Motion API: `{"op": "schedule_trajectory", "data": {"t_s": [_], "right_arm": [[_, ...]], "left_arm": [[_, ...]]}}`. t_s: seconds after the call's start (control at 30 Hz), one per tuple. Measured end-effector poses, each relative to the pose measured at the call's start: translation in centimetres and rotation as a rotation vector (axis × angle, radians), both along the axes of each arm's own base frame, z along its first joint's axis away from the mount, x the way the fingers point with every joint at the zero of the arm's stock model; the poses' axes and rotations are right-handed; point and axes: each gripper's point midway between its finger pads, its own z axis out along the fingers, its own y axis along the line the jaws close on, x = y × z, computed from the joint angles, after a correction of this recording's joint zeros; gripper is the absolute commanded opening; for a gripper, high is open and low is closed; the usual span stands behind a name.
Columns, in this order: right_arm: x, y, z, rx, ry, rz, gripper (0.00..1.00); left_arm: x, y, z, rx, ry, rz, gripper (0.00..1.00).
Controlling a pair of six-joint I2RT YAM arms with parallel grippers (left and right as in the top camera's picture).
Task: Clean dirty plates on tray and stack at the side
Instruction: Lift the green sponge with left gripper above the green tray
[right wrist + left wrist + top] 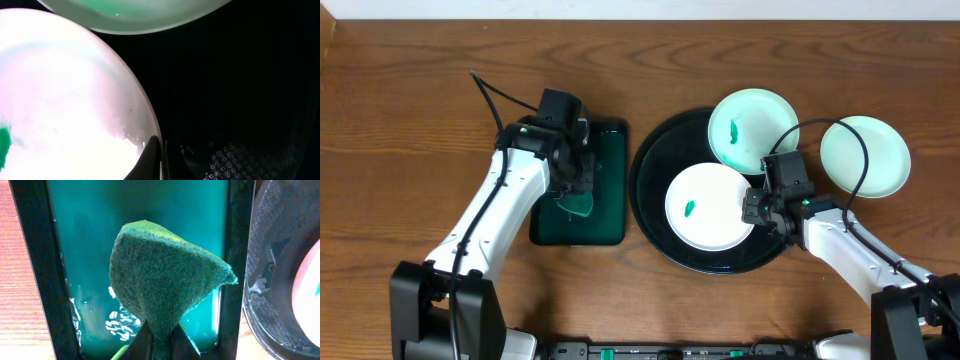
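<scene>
Overhead, the round black tray [648, 190] carries two of the three small white, mint-tinted plates. One plate [715, 225] lies flat on the near half of the tray, with a small green smear [690, 208] left of its middle. A second plate [760, 115] sits at the tray's far right rim, overlapping the edge, and has a green smear [735, 130] on its left part. The third plate [865, 157] rests on the bench [420, 120] just right of the tray, apart from it, and looks unmarked.

The right pincer [755, 210] is over the tray at the right edge of the near plate. In the right wrist view its fingers [150, 157] are pressed together, their tips at that plate's rim [145, 120]. Whether they nip the rim or only touch it cannot be told.

The left pincer [575, 185] is left of the tray, above a dark green rectangular tray [610, 225] that stands just beside it. In the left wrist view the pincer is clamped on the middle of a green scouring sponge [165, 285], which fans out above wet, glinting liquid in the green tray.
</scene>
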Motion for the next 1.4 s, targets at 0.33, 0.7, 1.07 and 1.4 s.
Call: {"op": "schedule_trajectory", "data": {"t_s": [0.33, 0.7, 1.07, 1.4], "right_arm": [[0.01, 0.00, 0.00, 0.000, 0.000, 0.000, 0.01], [0.02, 0.01, 0.01, 0.000, -0.001, 0.000, 0.01], [0.19, 0.05, 0.08, -0.006, -0.010, 0.019, 0.01], [0.98, 0.17, 0.42, -0.014, -0.050, 0.048, 0.12]], "left_arm": [[0.26, 0.15, 0.03, 0.009, -0.012, 0.003, 0.07], [0.45, 0.17, 0.07, 0.011, -0.019, 0.003, 0.07], [0.48, 0.16, 0.08, 0.011, -0.021, 0.003, 0.07], [0.64, 0.13, 0.12, 0.009, -0.028, 0.004, 0.07]]}}
